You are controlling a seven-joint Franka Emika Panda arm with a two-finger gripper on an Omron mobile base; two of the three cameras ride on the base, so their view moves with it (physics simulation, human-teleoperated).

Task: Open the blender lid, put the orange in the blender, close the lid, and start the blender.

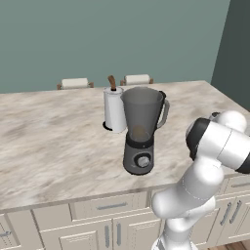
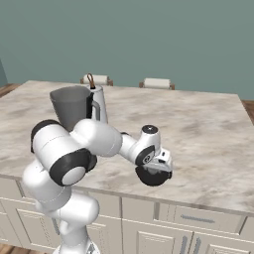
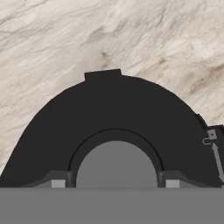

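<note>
The blender [image 1: 141,141] stands on the marble counter with its jar [image 2: 72,106] open at the top and no cap on it. A dull orange-brown round shape [image 1: 140,133], apparently the orange, shows through the jar low down. My gripper [image 2: 158,168] hangs near the counter's front edge, to the right of the blender. It is shut on the blender lid [image 2: 151,178], a dark disc. In the hand view the lid [image 3: 109,113] spreads over the marble, and my fingertips [image 3: 59,181] press the grey centre knob [image 3: 116,164] from both sides.
A white paper-towel roll [image 1: 114,110] with a brown-tipped post stands just behind the blender, also showing past the jar [image 2: 97,96]. Two chair backs [image 1: 74,83] [image 1: 136,79] rise beyond the counter's far edge. Cabinet drawers [image 1: 110,207] run below the front edge.
</note>
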